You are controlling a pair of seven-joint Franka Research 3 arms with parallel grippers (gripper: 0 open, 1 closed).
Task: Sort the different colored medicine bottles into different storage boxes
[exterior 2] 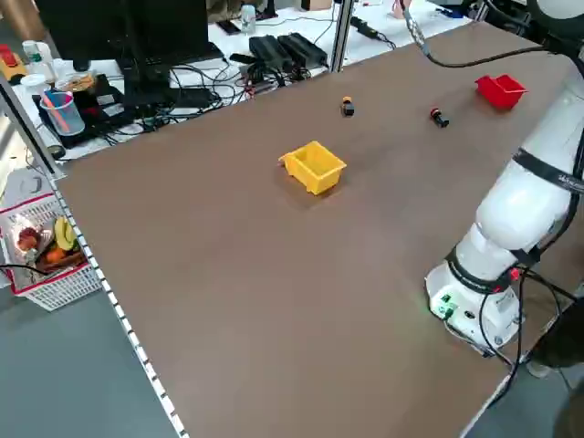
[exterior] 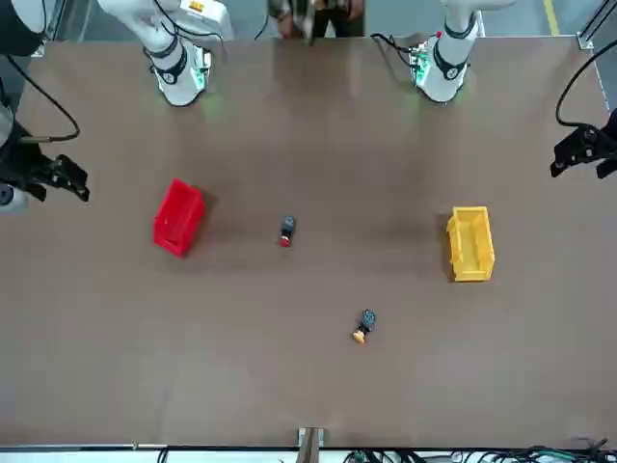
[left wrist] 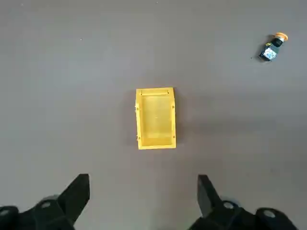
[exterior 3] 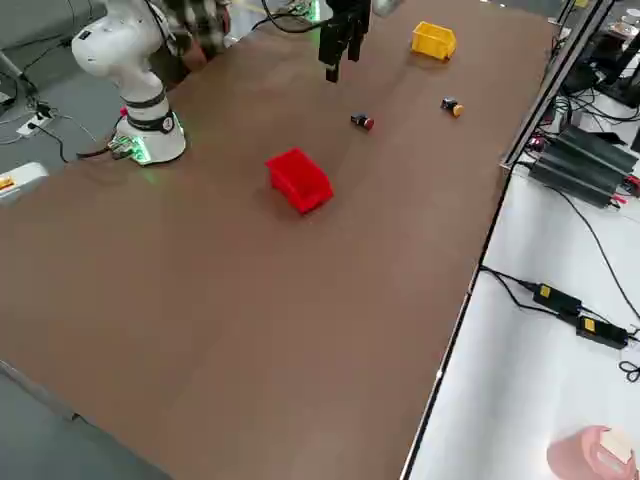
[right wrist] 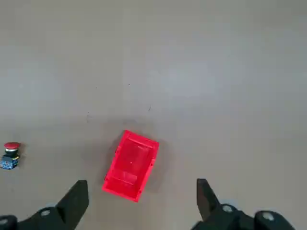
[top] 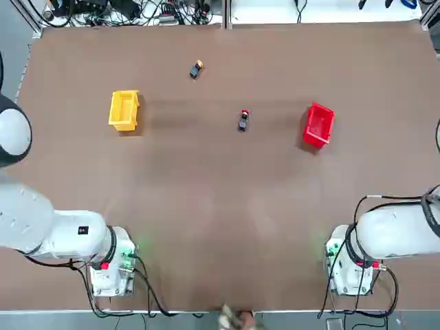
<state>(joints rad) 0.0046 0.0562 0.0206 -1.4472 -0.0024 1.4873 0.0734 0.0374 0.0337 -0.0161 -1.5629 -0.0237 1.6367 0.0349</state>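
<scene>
Both hands, left hand [left wrist: 143,203] and right hand [right wrist: 141,206], hover wide open and empty, so honestly those tiny bottles, red-capped bottle [top: 243,119] and yellow-capped bottle [top: 196,69], lying on the table [top: 220,206] could roll or squirt out of a pinch.

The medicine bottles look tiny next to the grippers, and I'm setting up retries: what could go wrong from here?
Both bottles lie on their sides on the bare table, so the red-capped bottle or the yellow-capped bottle may roll away when fingers close on it.

The red box sits skewed and the yellow box is small, so a release slightly off could miss.

The left gripper and right gripper, both open, hang high above; long descents leave room for aim error.
</scene>
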